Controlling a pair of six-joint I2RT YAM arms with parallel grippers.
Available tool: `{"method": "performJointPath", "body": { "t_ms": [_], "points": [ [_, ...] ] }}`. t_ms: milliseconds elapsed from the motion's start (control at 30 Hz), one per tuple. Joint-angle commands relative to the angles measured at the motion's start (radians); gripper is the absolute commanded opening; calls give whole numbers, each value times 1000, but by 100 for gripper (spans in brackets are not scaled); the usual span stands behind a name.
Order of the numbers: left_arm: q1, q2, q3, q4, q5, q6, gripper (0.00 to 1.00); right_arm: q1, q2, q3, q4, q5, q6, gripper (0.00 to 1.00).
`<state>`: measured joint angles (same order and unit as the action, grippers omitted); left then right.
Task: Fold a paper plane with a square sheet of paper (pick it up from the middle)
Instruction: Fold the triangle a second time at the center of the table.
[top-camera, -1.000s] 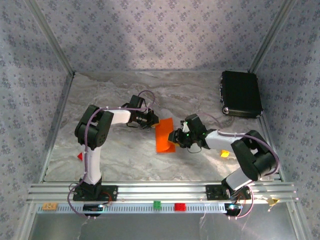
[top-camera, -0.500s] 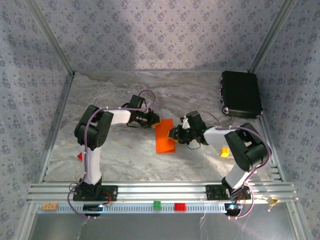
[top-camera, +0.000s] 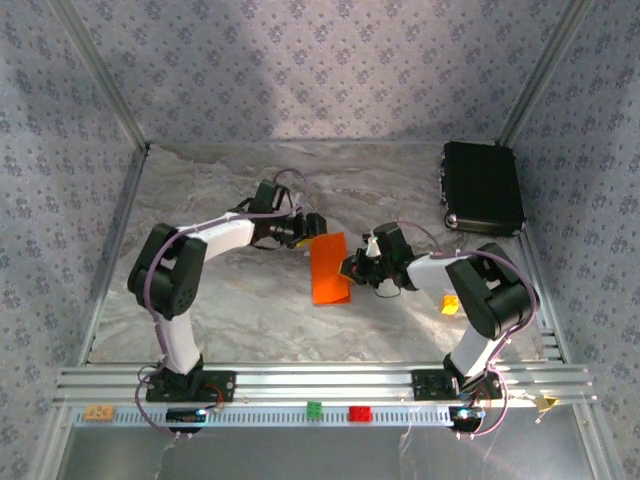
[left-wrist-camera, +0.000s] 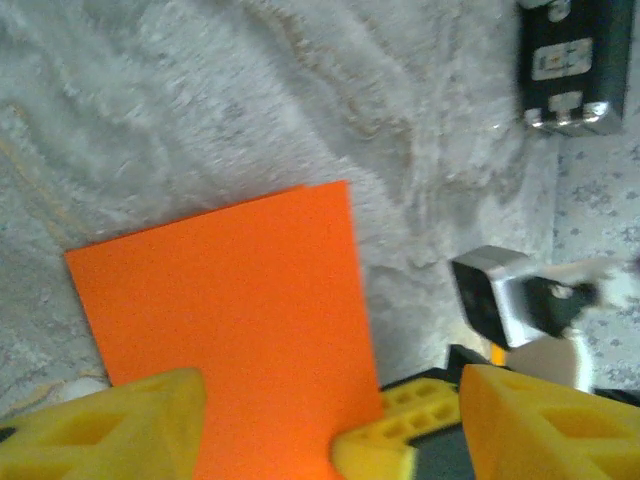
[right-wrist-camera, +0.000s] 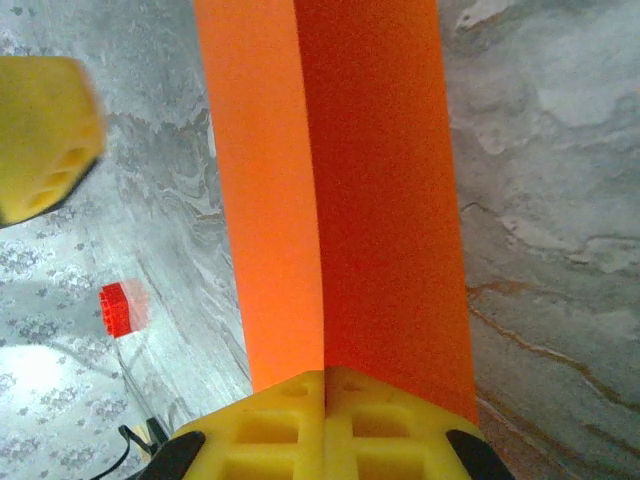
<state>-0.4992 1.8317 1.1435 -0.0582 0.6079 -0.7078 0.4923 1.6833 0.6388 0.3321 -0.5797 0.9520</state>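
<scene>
Two layers seem to be showing in the thin, bright orange square sheet of paper (top-camera: 330, 268), which is lying doubled over at mid-table between the grippers. The right gripper (right-wrist-camera: 322, 390) is pinching one edge, jaws pressed together on it, probably to pin the fold. The left gripper (left-wrist-camera: 330, 420) is hovering over the far side, jaws spread apart and gripping nothing. The right wrist camera is revealing a line between lighter and darker orange, likely the crease. The overhead camera is giving the arms' layout and the black rectangular case (top-camera: 483, 187).
</scene>
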Motion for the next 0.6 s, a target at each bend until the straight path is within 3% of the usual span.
{"method": "performJointPath", "body": {
  "t_ms": [0,67,167,567],
  "points": [
    [-12,-76,-15,-40,-57,50,80,-9,0,-20,37,30,39,2],
    [-18,-98,-32,-39,-86,62,86,-10,-1,-19,36,35,44,2],
    [-18,-114,-49,-37,-103,72,86,-12,-12,-30,41,63,59,2],
    [-78,-257,-239,107,-219,119,68,-33,17,23,30,-57,9,18]
  ]
}}
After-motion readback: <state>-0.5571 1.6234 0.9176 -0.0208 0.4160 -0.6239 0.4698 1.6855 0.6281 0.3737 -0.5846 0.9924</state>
